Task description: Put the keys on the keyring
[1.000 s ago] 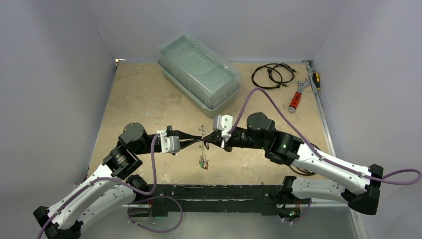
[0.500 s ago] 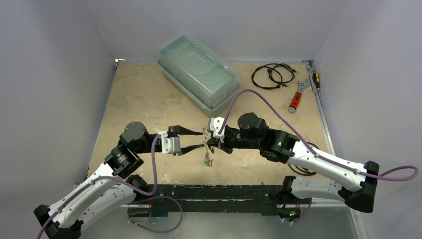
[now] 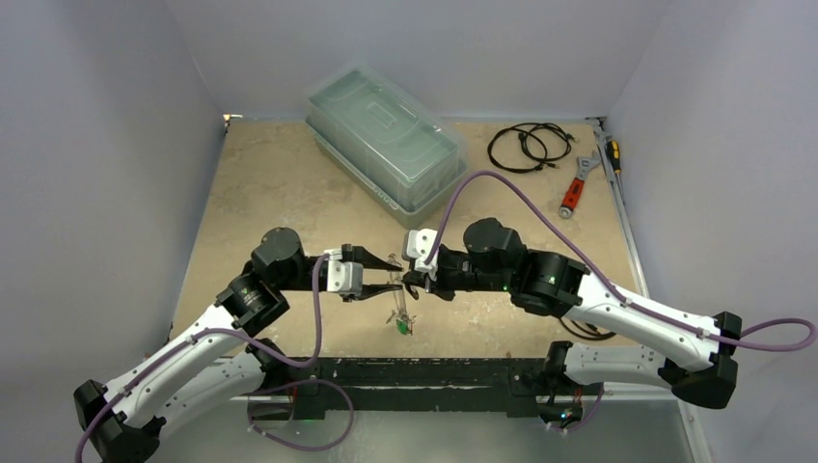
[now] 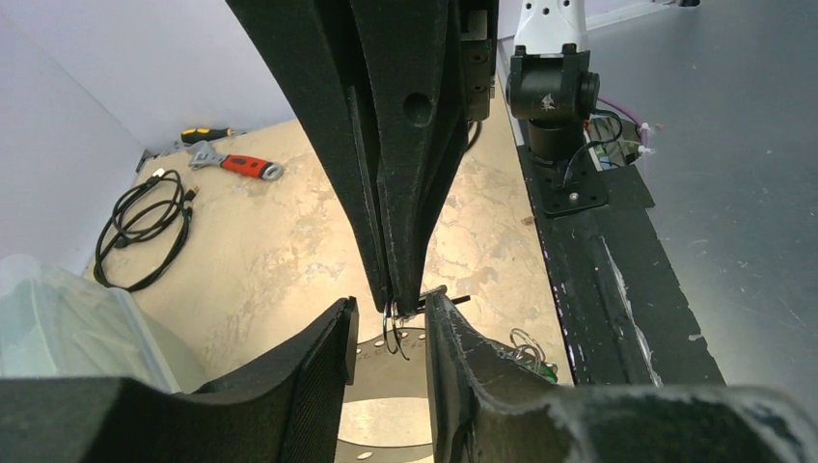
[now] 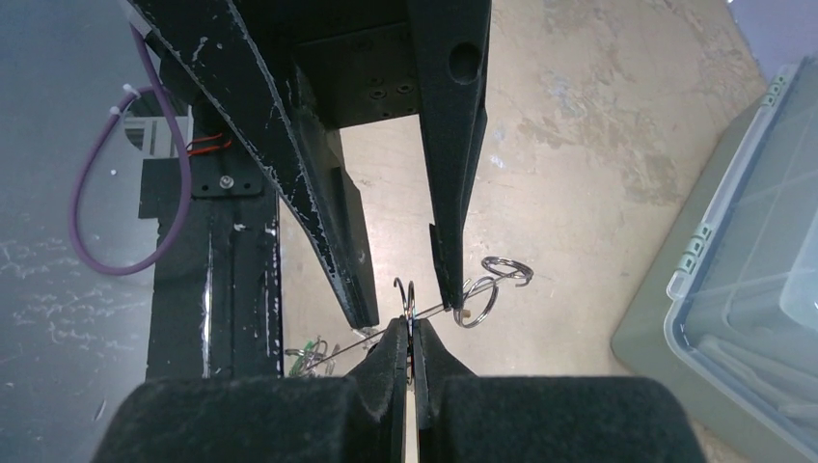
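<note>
Big picture first: the tan, mottled table (image 3: 270, 193) fills the overhead view. A clear plastic storage box with a pale green lid (image 3: 386, 135) sits at upper centre. The two white-and-black arms reach in from the bottom corners and meet nose to nose at centre frame.

At upper right lies a coiled black cable (image 3: 526, 147). Just right of it is a red-handled wrench (image 3: 576, 188), and a yellow-and-black screwdriver (image 3: 611, 154) lies hard against the right edge.

Now the action. The left gripper (image 4: 389, 313) has its fingers spread apart, clamping nothing, and they straddle the other gripper's tip. The right gripper (image 5: 410, 333) is pinched tight on a small split ring on the flat silver ring-shaped plate with small rim holes (image 4: 381, 376). That split ring shows edge-on between the closed fingers in the right wrist view. In the left wrist view, the plate's flat face shows between and below the parted fingers.

The small keys with green and red heads (image 3: 400, 323) dangle just below the meeting point on thin wire. I can't tell whether they touch the table. A pair of little silver split rings (image 5: 487, 287) sits beside one left fingertip.
</note>
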### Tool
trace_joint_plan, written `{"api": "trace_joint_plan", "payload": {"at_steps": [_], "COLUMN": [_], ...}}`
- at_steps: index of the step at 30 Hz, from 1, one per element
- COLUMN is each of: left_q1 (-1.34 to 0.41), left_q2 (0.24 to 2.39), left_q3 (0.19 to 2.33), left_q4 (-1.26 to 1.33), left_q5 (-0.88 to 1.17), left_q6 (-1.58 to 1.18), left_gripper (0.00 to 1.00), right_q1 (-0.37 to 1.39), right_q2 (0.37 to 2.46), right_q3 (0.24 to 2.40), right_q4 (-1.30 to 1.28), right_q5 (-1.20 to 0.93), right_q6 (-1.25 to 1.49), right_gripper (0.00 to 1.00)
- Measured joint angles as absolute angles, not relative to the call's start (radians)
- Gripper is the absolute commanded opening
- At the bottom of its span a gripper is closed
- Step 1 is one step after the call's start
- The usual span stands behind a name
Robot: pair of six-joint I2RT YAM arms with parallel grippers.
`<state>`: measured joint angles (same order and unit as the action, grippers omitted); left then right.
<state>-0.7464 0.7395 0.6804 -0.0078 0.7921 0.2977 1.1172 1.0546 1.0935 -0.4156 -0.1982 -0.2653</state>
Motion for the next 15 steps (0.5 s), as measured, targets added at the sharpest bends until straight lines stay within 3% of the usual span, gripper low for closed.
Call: {"api": "trace_joint_plan", "payload": {"at_steps": [15], "left_q1": [-0.746], "left_q2": [0.754], "left_q3": [0.68], "left_q4": [-0.008], "left_q5": [0.808], "left_q6": [0.297], "left_gripper": [0.22], "right_q1": [1.134], "right_q2": [1.051], "right_q3": [1.094], "right_q4": [-0.436], "right_q5": [-0.166], "right_q6": [-0.267], "right_gripper": [0.0]}}
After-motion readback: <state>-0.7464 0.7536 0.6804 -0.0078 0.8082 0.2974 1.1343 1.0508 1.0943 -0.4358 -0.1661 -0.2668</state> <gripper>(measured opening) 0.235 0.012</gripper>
